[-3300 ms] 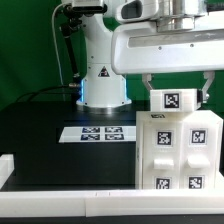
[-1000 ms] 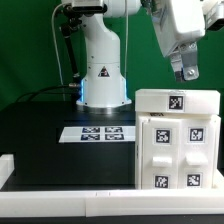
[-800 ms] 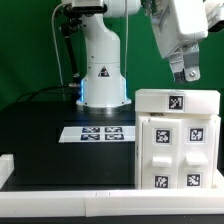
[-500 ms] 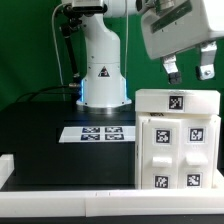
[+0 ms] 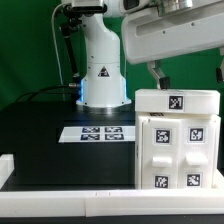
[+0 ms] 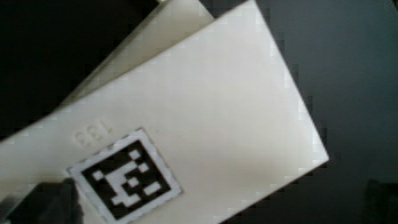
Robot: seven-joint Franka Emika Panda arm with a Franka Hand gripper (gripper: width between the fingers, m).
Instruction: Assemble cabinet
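Observation:
The cabinet (image 5: pixel 178 145) is a large white box with several black-and-white tags. It stands on the black table at the exterior view's right. My gripper (image 5: pixel 188 78) hovers just above its top face, apart from it. The jaws are spread wide with nothing between them. One dark finger (image 5: pixel 155 74) hangs over the cabinet's left top edge; the other is at the picture's right edge. In the wrist view the cabinet's white top (image 6: pixel 196 110) with one tag fills the picture, seen from close above.
The marker board (image 5: pixel 100 132) lies flat on the black table to the left of the cabinet. The white robot pedestal (image 5: pixel 102 75) stands behind it. A low white rim (image 5: pixel 60 200) runs along the table's front and left edges.
The gripper, earlier low astride the cabinet's top, rose clear of it. In the last second it turned and shifted left above the cabinet. The cabinet's top has turned.

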